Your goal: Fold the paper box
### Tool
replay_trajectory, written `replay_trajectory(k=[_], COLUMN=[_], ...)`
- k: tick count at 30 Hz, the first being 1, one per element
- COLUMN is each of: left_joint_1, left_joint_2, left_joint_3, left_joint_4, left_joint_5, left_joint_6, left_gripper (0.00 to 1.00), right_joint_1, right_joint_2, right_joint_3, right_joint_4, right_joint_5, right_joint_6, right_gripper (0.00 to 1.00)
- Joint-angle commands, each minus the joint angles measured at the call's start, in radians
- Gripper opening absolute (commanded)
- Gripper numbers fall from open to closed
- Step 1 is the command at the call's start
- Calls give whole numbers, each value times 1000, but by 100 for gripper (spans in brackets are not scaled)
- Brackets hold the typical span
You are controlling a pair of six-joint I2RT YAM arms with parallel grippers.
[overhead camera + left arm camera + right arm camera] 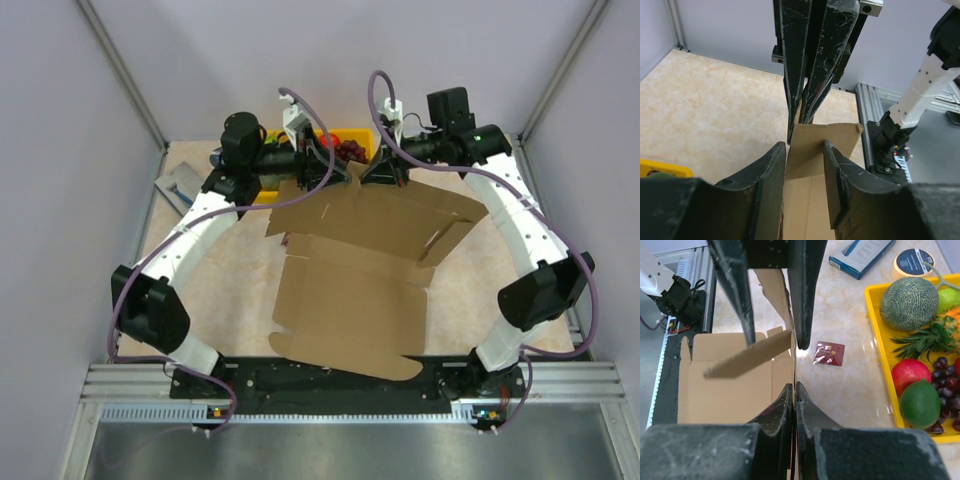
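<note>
The paper box (350, 290) is a brown cardboard sheet lying in the middle of the table, with its far panel raised. My right gripper (380, 172) is shut on the upright edge of that panel. In the right wrist view the right gripper (794, 387) pinches the thin cardboard edge (735, 390). My left gripper (316, 165) faces it from the left. In the left wrist view the left gripper (805, 150) has its jaws apart, with a cardboard flap (812, 145) between them. The right gripper (801, 120) shows just beyond.
A yellow tray (885, 368) of fruit stands behind the box, and also shows in the top view (357, 133). A blue-and-grey packet (180, 186) lies at the far left. A dark red sachet (829, 353) lies on the table near the tray. The metal frame rail (350, 385) runs along the near edge.
</note>
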Motion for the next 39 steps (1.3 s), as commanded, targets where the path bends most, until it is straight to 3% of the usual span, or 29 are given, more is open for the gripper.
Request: replay_trajectory(k=[1,6,10,11,13,15,18,20,22,27,30,32,35,37,39], left_joint_1=[-71,-82,-82,-80,-80,-79,-73,-67,-59,-42,-31,-30,-30,-30,-12], left_joint_2=[-46,-26,-31,-35,-57,-70,-78,-81,-92,-95,-95,-101,-115,-133,-159], left_joint_3=[39,48,45,40,18,-2,-10,-13,-21,-26,-30,-35,-53,-61,-41], left_joint_4=[-154,-148,-158,-158,-143,-140,-138,-137,-137,-117,-95,-89,-43,-8,-61], left_joint_5=[-192,-173,-155,-141,-135,-121,-106,-90,-85,-75,-49,-55,-90,-131,-258], left_joint_6=[219,263,292,292,321,335,346,349,355,352,328,325,288,242,202], left_gripper=[41,38,17,7,0,0,0,0,0,0,0,0,0,0,29], right_joint_1=[19,19,19,19,19,19,18,2,-51,-76,-78,-82,-78,-73,-76], right_joint_2=[-41,-60,-63,-63,-70,-78,-93,-127,-141,-153,-155,-150,-127,-121,-119], right_joint_3=[48,36,31,28,14,-4,-31,-68,-117,-168,-186,-188,-156,-144,-136], right_joint_4=[31,31,31,30,30,31,30,31,33,34,34,34,37,40,49], right_joint_5=[-62,-108,-99,-88,-54,-20,61,102,43,-25,13,1,-97,-132,-126], right_joint_6=[-8,-16,-21,-22,-27,-31,-30,-44,-56,-68,-74,-71,-59,-51,-44], right_gripper=[0,0,0,0,0,1,27,29,31,19,25,23,0,0,0])
